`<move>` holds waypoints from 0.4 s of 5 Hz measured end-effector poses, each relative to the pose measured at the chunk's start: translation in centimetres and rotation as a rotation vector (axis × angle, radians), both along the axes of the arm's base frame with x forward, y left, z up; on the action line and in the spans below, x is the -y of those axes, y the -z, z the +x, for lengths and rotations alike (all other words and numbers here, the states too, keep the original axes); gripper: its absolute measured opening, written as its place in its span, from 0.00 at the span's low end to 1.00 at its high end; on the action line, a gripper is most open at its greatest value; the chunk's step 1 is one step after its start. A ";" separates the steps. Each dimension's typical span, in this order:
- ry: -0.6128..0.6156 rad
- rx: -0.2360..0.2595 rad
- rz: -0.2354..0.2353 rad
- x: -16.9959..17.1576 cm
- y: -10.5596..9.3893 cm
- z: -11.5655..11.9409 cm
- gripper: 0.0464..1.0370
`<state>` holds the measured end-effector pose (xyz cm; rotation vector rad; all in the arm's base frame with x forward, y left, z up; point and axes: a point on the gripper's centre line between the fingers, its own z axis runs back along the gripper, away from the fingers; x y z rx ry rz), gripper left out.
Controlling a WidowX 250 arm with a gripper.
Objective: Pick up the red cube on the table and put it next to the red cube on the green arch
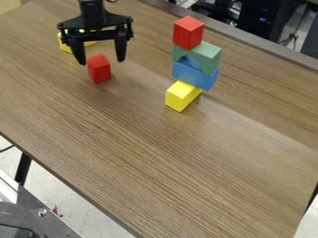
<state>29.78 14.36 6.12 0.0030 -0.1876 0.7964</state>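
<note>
One red cube [99, 69] stands upright on the brown wood-grain table [168, 158], toward the upper left of the camera view. The black two-finger gripper [101, 61] hangs over that area with its jaws spread open, holding nothing. In the view, one finger comes down on each side of the cube, the left-hand one nearer to it; whether the cube lies directly between them in depth, one cannot tell. Partly hidden behind the gripper is a yellow block [64, 46]. Apart from these, to the right in the view, rises a stack: a yellow cuboid block [181, 96] at the bottom, a blue block [195, 76] above it, then a green arch [209, 56], and a second red cube [188, 33] on the arch's left part, leaving bare green surface at its right. Dark equipment [264, 18] stands beyond the table's far edge, and a black table leg [23, 168] shows at the lower left, above pale floor [74, 202]
</note>
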 end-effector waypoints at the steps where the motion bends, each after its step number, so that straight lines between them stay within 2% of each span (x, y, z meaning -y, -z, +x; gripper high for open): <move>1: -0.037 -0.006 -0.002 -0.2 0.4 0.5 0.96; 2: -0.078 -0.028 -0.008 -0.2 1.2 0.4 0.96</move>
